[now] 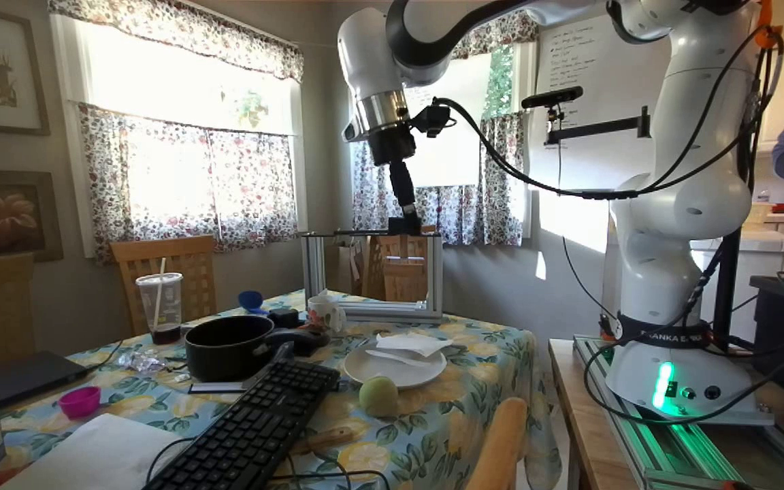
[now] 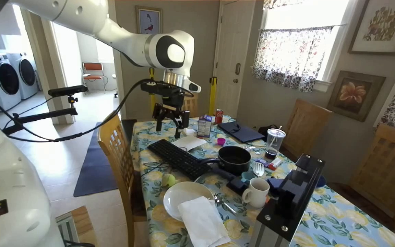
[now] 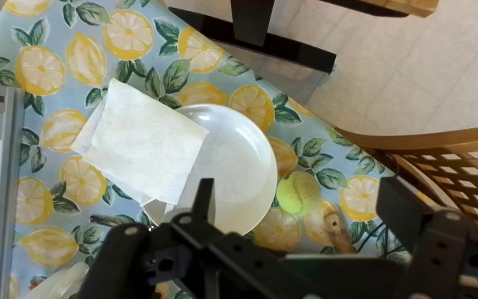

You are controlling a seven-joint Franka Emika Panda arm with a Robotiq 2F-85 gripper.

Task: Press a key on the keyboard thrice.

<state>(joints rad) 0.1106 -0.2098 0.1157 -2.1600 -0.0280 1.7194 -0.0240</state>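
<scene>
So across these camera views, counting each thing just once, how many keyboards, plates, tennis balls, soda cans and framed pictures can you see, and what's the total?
Keyboard: 1
Plate: 1
Tennis ball: 1
Soda can: 1
Framed pictures: 3
Total: 7

A yellow-green ball (image 3: 298, 193) sits just beside a white plate (image 3: 241, 166). White paper (image 3: 143, 141) lies partly on the plate. A clear cup (image 1: 172, 303) with a straw (image 1: 158, 297) has dark drink (image 1: 166, 334) inside. The far red can (image 2: 219, 117) might be soda.

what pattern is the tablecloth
Yellow lemon, green leaf print on light blue; the tablecloth shows best in the wrist view.
</scene>
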